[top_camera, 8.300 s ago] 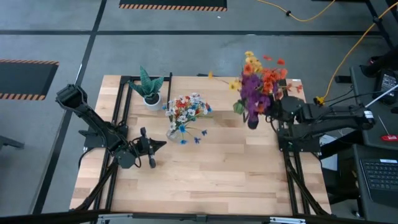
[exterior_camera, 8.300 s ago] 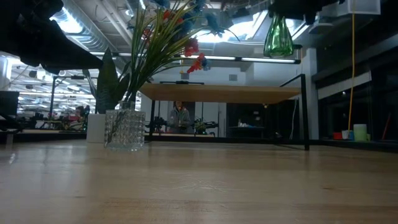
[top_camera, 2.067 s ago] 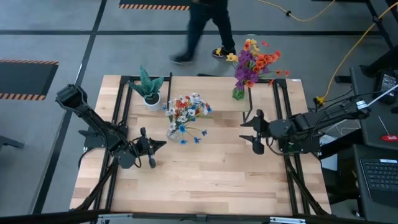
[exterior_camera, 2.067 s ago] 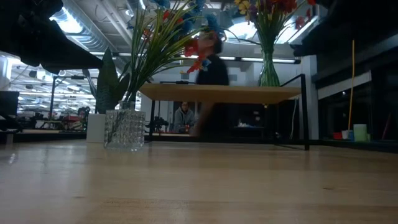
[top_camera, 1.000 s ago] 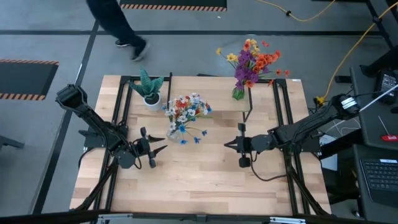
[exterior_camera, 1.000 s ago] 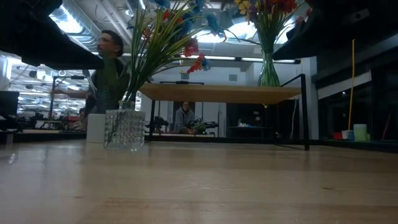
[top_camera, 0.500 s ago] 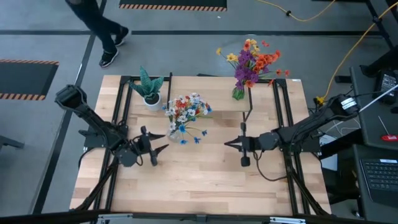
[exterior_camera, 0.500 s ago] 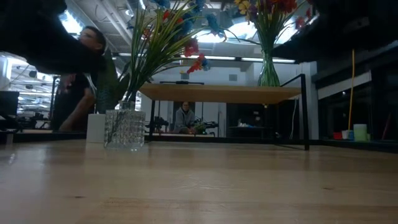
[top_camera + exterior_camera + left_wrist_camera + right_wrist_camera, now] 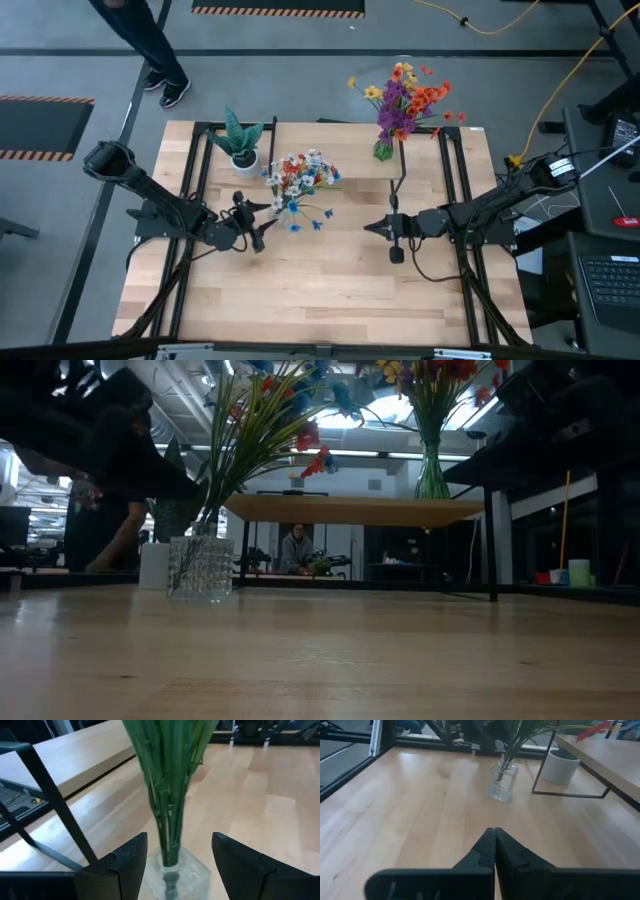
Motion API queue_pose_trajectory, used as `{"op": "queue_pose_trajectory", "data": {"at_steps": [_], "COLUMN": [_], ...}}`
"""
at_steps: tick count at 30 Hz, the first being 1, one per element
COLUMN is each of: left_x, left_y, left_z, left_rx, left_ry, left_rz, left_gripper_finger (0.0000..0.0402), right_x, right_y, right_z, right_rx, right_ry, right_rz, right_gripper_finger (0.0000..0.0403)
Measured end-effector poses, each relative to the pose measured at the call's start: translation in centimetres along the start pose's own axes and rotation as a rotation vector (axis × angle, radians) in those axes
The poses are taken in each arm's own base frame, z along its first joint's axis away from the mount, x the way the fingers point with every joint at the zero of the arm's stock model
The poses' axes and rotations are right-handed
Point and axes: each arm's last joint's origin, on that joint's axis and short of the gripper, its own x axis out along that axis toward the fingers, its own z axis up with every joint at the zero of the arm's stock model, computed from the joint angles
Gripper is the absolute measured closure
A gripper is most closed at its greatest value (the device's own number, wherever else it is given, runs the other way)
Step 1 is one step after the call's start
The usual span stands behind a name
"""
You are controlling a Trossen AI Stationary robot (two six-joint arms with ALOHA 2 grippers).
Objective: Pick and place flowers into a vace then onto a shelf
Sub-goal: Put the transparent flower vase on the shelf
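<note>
Even daylight from above; the low view is backlit by ceiling lights (image 9: 130, 400), arms silhouetted.

- The shelf (image 9: 330, 150) is set along the table's (image 9: 330, 300) far edge.
- A glass vase (image 9: 200, 568) of flowers (image 9: 298, 177) is placed on the table, just before the shelf.
- A potted plant (image 9: 240, 142) is found left of it.
- A second vase (image 9: 432, 472) of flowers (image 9: 408, 100) is stood on the shelf's right end.
- The left gripper (image 9: 258, 218) is positioned at the glass vase; the right gripper (image 9: 375, 227) is kept well apart, to the right.
</note>
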Motion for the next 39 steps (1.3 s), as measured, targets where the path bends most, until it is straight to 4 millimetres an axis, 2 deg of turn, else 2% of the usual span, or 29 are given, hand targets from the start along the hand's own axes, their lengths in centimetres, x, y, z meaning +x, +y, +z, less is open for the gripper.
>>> {"op": "queue_pose_trajectory", "data": {"at_steps": [11,19,27,39], "left_x": [1.1,2.2,3.0,3.2], "left_y": [1.0,1.2,0.9,0.9], "left_z": [-0.4,-1.4,-1.4,-1.3], "left_rx": [-0.025,0.006,-0.012,0.004], "left_ry": [0.083,0.14,0.13,0.133], "left_rz": [0.001,0.036,0.012,-0.022], "left_gripper_finger": [0.0185,0.0185,0.0185,0.0185], "right_x": [0.0,0.0,0.0,0.0], "right_y": [0.0,0.0,0.0,0.0], "right_z": [0.0,0.0,0.0,0.0], "right_rx": [-0.004,-0.011,-0.022,-0.025], "right_ry": [0.003,0.003,0.003,0.003], "right_rz": [0.008,0.008,0.007,0.006], "right_gripper_finger": [0.0401,0.0401,0.0401,0.0401]}}
